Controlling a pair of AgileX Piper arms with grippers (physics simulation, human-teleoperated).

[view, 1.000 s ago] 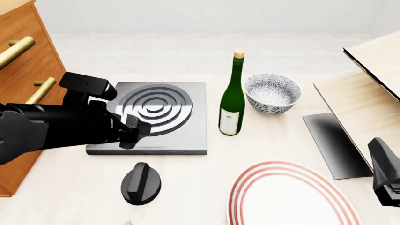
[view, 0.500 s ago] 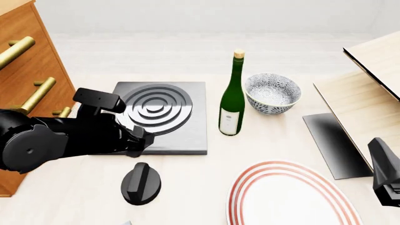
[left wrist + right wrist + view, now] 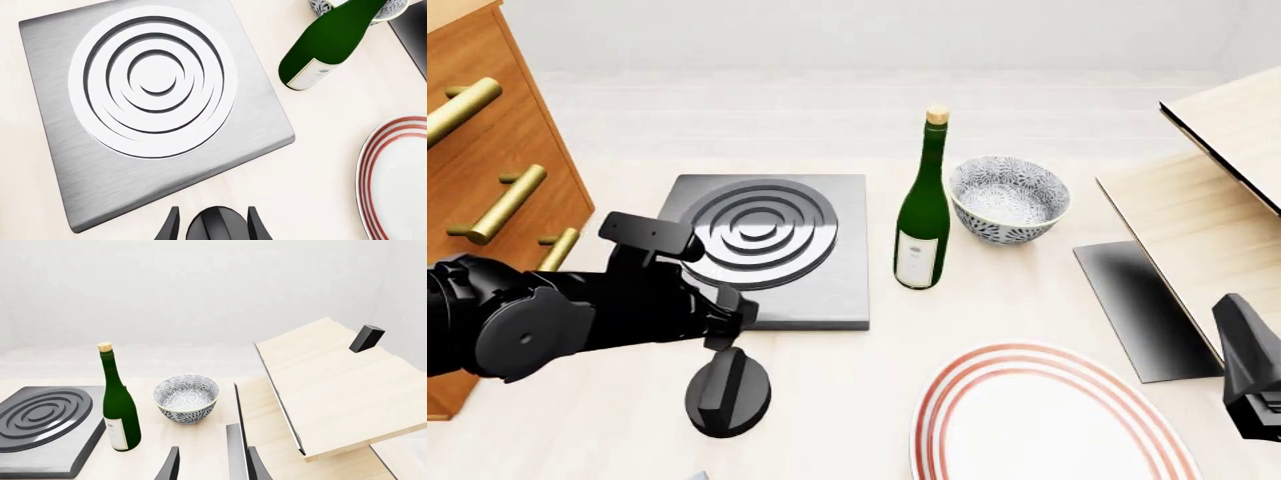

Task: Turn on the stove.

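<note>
Left wrist view: your stove (image 3: 157, 120) fills most of the frame, a brushed grey slab with its ringed burner (image 3: 155, 82) face up; at the frame's edge the black knob (image 3: 215, 227) sits between the two fingertips of your left gripper (image 3: 213, 227), jaws spread to either side of it with a gap showing on each side, so not yet clamped. Also listed: green bottle (image 3: 331, 42), rim of a red-striped plate (image 3: 393, 175). Front view: your left gripper (image 3: 731, 322) hangs just above the knob (image 3: 729, 391), which stands on the table near the stove's (image 3: 767, 250) front edge; a second ago that gripper was over the slab's near left corner, and it has since slid toward you and dropped, so you are now lined up for the grasp rather than merely travelling. Judgement: the next move is a descent, a close on the knob's ridge, then a twist. Bottle (image 3: 921, 205), patterned bowl (image 3: 1008, 198), plate (image 3: 1054, 415), wooden drawers (image 3: 487, 150), dark flat sheet (image 3: 1141, 305) unchanged. Right wrist view: your right gripper (image 3: 210, 465) is parked well apart from the work, jaws apart and empty; stove (image 3: 47, 427), bottle (image 3: 119, 405), bowl (image 3: 186, 398) and a tilted wooden board (image 3: 333, 385) in sight.
</note>
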